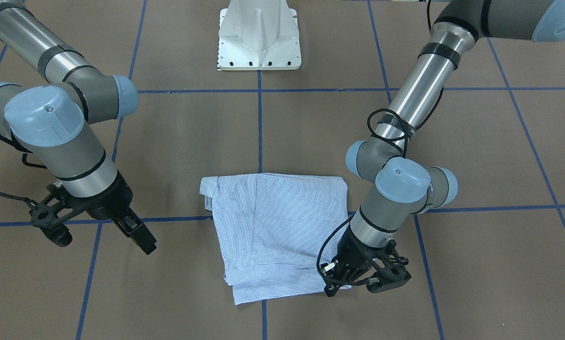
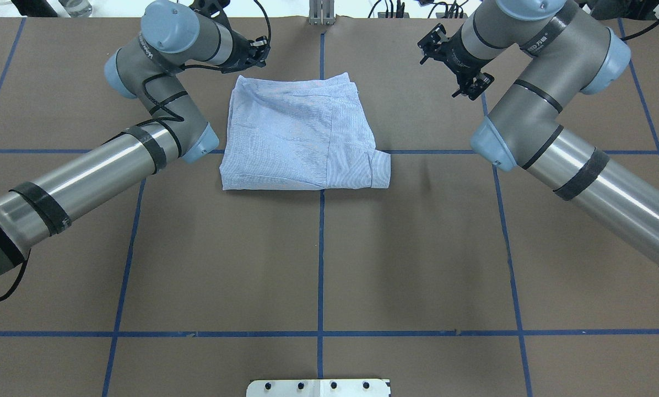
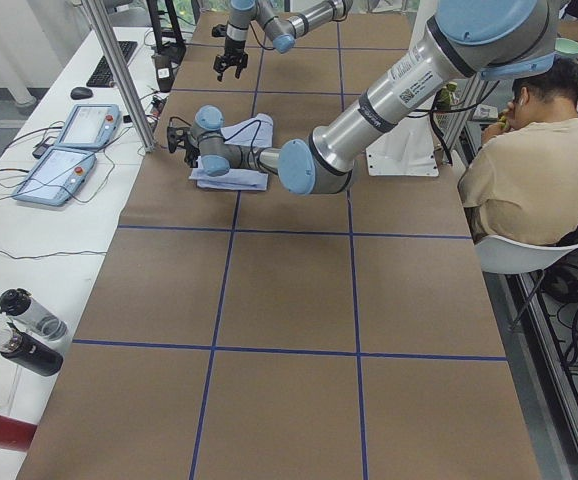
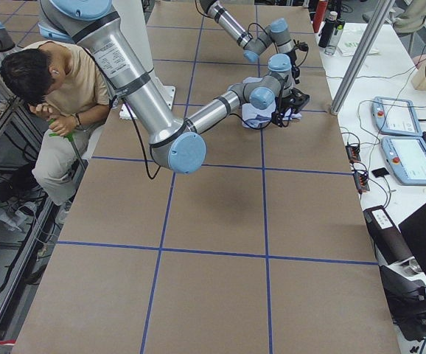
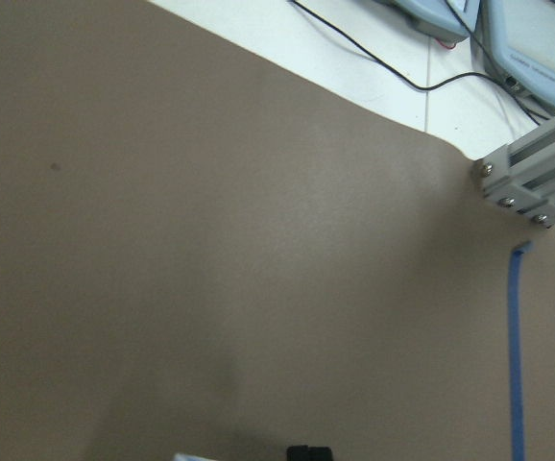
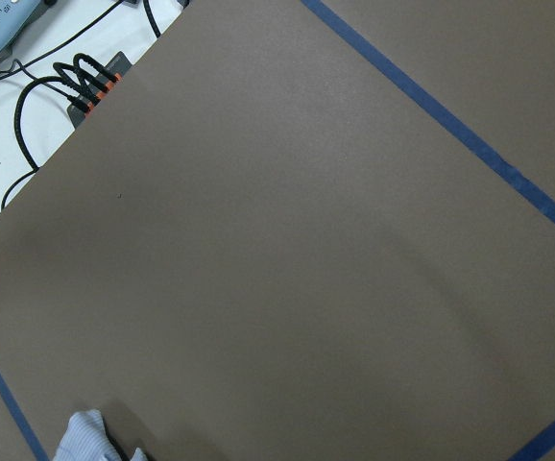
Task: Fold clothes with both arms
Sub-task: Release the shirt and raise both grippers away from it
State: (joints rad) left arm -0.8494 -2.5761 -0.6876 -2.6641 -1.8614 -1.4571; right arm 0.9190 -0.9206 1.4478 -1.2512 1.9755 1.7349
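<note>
**Striped light blue-and-white button-up shirt (image 1: 282, 226) folded small, both grippers empty**

Left black two-finger gripper (image 1: 365, 282): fingers (image 1: 332, 284) shut, pinching nothing. One tip is at the shirt's corner on the pendants' side; cannot tell if it touches. Right black two-finger gripper (image 1: 96, 233): fingers wide apart, empty, hanging well clear of the opposite edge. Shirt lies flat mid-table on brown paper surface with blue tape grid (image 1: 178, 141), layered into a rough rectangle, no sleeve trailing, edges slightly uneven. Judgement: folding mostly done, with maybe one more halving fold or a tidy-up left.

A seated man (image 3: 524, 170), two pendants (image 3: 87, 125) and bottles (image 3: 31, 353) flank the blue-taped brown table (image 2: 417, 248)
</note>
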